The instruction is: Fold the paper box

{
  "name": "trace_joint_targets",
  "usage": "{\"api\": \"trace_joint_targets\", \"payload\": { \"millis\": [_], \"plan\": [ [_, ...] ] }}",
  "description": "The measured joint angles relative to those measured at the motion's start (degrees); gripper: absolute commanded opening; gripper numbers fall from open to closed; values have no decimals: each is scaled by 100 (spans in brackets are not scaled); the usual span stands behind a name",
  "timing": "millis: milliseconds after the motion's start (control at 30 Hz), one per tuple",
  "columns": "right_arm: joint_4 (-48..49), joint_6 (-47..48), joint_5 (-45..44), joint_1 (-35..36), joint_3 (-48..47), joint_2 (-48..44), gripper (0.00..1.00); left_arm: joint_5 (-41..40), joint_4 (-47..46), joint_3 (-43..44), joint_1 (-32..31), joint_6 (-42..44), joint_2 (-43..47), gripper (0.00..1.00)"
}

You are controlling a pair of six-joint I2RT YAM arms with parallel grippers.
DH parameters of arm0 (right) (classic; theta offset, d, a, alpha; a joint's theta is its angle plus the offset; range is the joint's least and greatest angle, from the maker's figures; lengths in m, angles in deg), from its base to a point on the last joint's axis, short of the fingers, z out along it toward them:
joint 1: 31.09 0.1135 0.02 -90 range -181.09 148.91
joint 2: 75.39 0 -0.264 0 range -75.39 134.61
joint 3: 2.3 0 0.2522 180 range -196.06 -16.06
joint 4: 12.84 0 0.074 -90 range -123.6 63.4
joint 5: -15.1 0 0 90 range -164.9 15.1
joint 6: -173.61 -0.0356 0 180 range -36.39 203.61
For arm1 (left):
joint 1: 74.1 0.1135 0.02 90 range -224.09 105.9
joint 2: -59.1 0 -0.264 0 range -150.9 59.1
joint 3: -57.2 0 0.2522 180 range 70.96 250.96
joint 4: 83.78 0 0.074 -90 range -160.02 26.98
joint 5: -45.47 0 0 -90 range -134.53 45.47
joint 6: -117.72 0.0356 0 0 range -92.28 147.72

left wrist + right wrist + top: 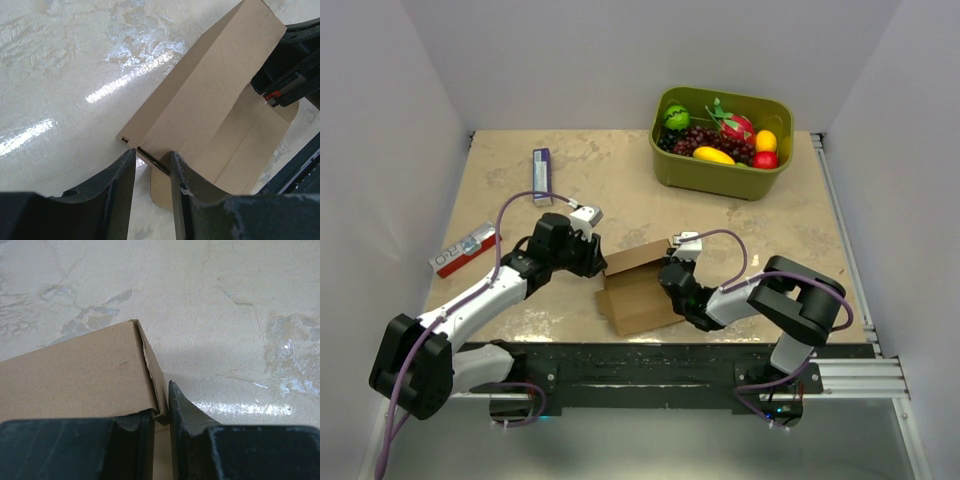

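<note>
One paper box (638,290) lies near the front edge of the table (790,250) — the right gripper (161,407) pinches its corner, the left gripper (151,159) stands narrow around a flap edge, hold unclear. Farther off: one fruit tub (720,180), one purple box (542,175), one red box (466,250).

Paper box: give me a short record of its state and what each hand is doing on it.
paper box: brown, part folded, one panel raised, on the table near the front edge
left hand: jaws apart, straddling one end of the raised panel
right hand: closed on the panel's other end, at its corner
elsewhere: green fruit basket, far right
</note>
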Motion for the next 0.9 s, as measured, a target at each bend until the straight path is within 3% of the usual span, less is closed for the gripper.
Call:
{"api": "trace_joint_targets", "payload": {
  "millis": [100,233,433,533,667,767,900],
  "plan": [
    [15,-26,11,-4,4,0,40,-17,13,7,2,2,0,38],
    [-146,-70,170,-11,210,-127,53,-15,24,9,28,-2,0,38],
    [-568,-140,323,2,748,-1276,71,76,33,11,227,-17,0,39],
    [-841,-157,409,37,1001,-2033,79,111,33,11,326,-22,2,46],
    [-1519,-184,590,44,1115,-3077,85,166,57,11,337,-9,61,69],
    [-2127,-286,750,44,1045,-3637,90,179,55,11,339,22,219,79],
    [-2837,-581,1023,44,927,-3980,89,144,37,9,339,28,625,84]
  ]
}}
